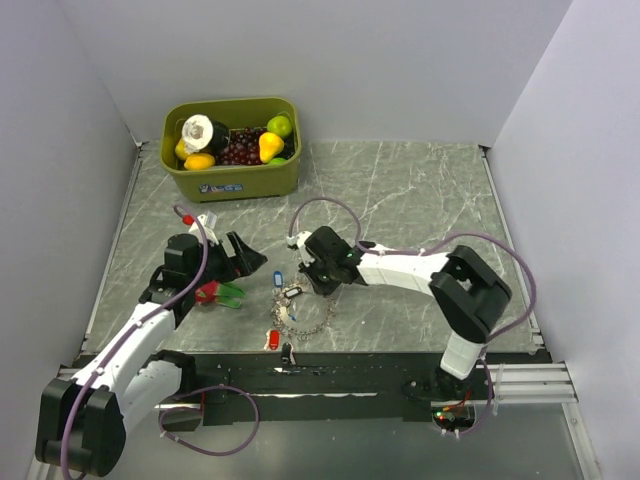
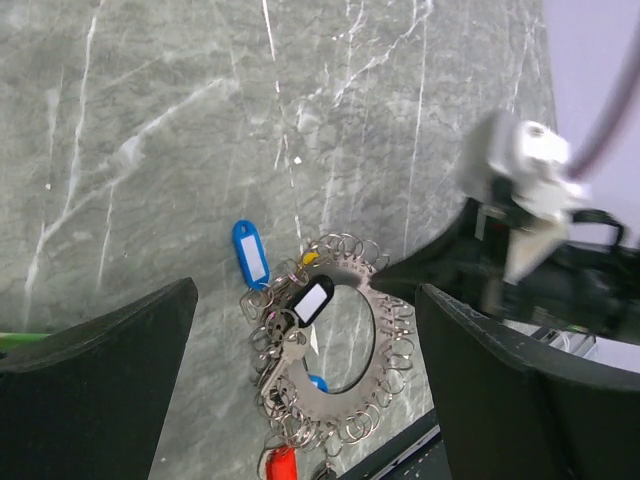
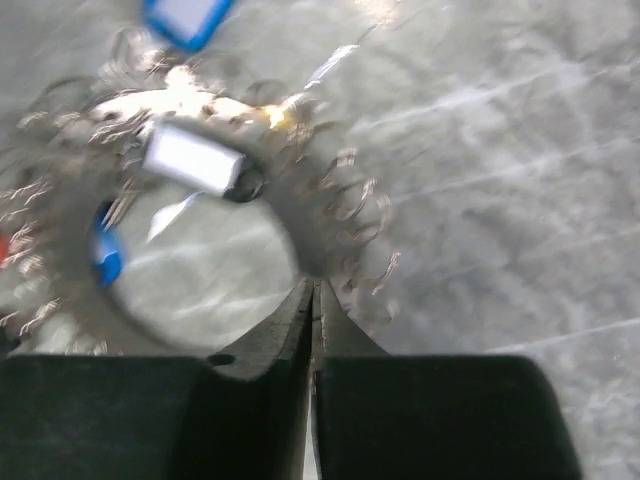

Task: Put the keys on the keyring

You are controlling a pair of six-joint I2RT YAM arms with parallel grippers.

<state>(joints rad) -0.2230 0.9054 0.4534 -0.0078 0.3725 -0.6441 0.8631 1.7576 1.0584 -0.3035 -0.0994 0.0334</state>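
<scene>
Step in hand, as judged: moving the closed right pincer over the keyring (image 2: 378, 305) towards the keys. The keyring lies flat near the middle of the front edge of the surface (image 1: 420, 190), and the keys (image 2: 285, 352) are heaped on its left-edge side.

Right pincer (image 3: 313, 290): closed, tips meeting at the ring's band. The view is blurred, so it cannot be told whether metal is nipped between them.

Left pincer (image 2: 305, 300): wide open in the air to the left of the ring, holding nothing.

Materials: the ring is a flat grey metal band fringed with many small wire loops. The keys have thin bright blades and glossy plastic tags: blue, red, and black with a white label. The surface is smooth, grey and marbled.

Next move, judged: the right pincer must single out one tag while the left stays clear. The loops look likely to snag.
</scene>
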